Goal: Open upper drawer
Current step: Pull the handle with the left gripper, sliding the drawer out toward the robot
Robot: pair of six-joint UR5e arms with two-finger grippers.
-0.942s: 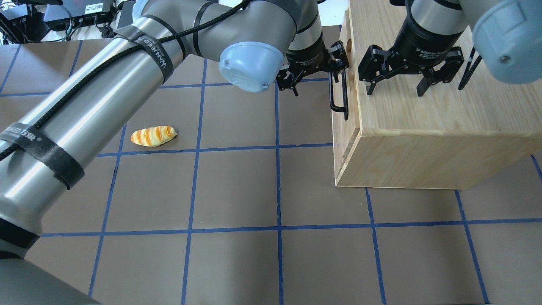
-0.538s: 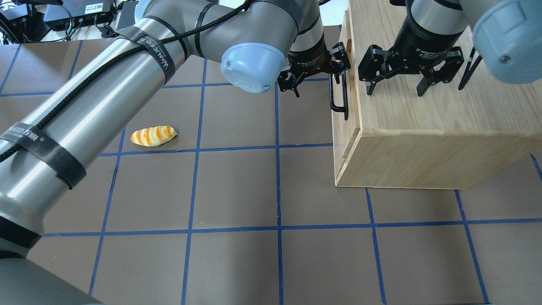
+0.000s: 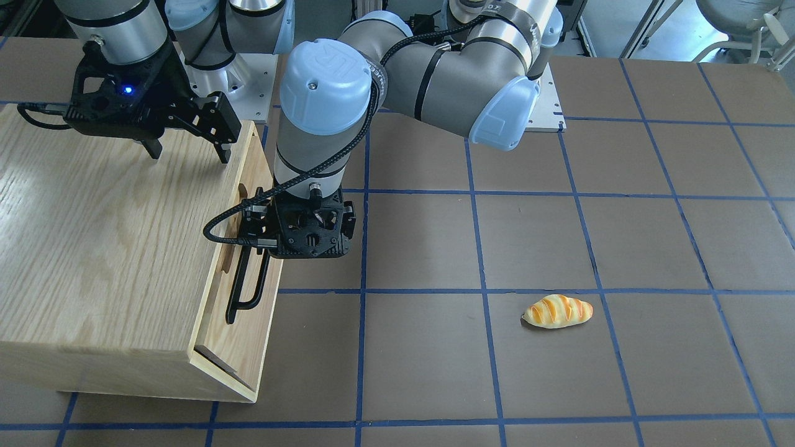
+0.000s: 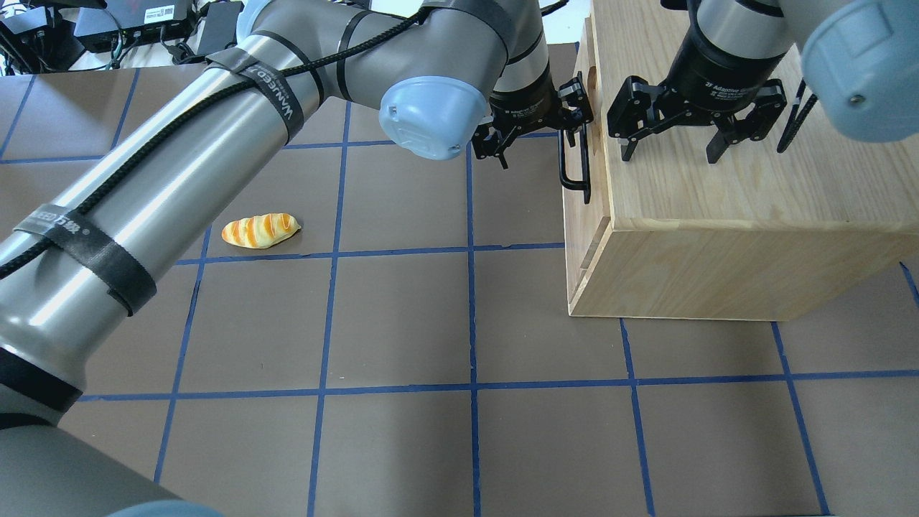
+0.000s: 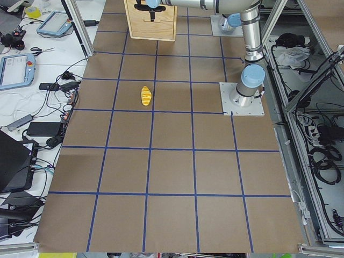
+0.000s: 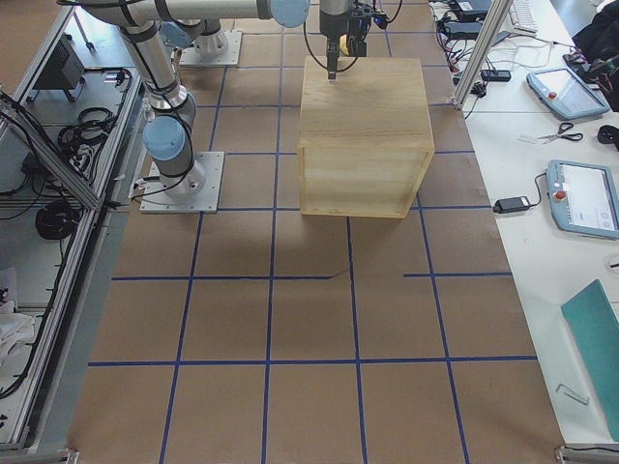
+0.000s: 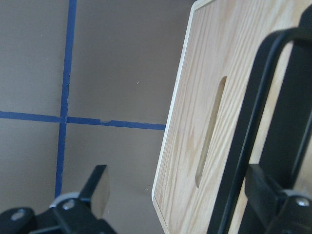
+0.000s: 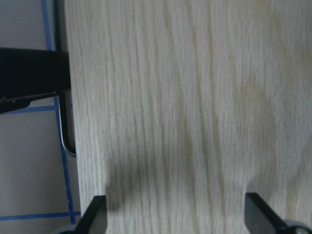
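Observation:
The upper drawer (image 3: 245,338) is the pale-wood front panel of the cabinet (image 4: 718,194), with a long black bar handle (image 4: 574,161) and an oval notch (image 7: 209,136). It looks flush with the cabinet. My left gripper (image 4: 535,143) is open beside the drawer front. In the left wrist view the handle (image 7: 253,122) runs between the fingers, close to the right finger (image 7: 265,190). My right gripper (image 4: 669,147) is open and empty, fingertips just above the cabinet's oak-grain top (image 8: 185,97).
A toy bread roll (image 4: 260,230) lies on the brown, blue-taped table to the cabinet's left, also seen in the front view (image 3: 557,311). My left arm's elbow (image 4: 429,118) hangs over the table near the cabinet. Cables and devices sit beyond the table's far-left edge.
My left arm has shifted slightly, its gripper staying at the handle. The drawer, the right gripper and the bread roll have not moved.

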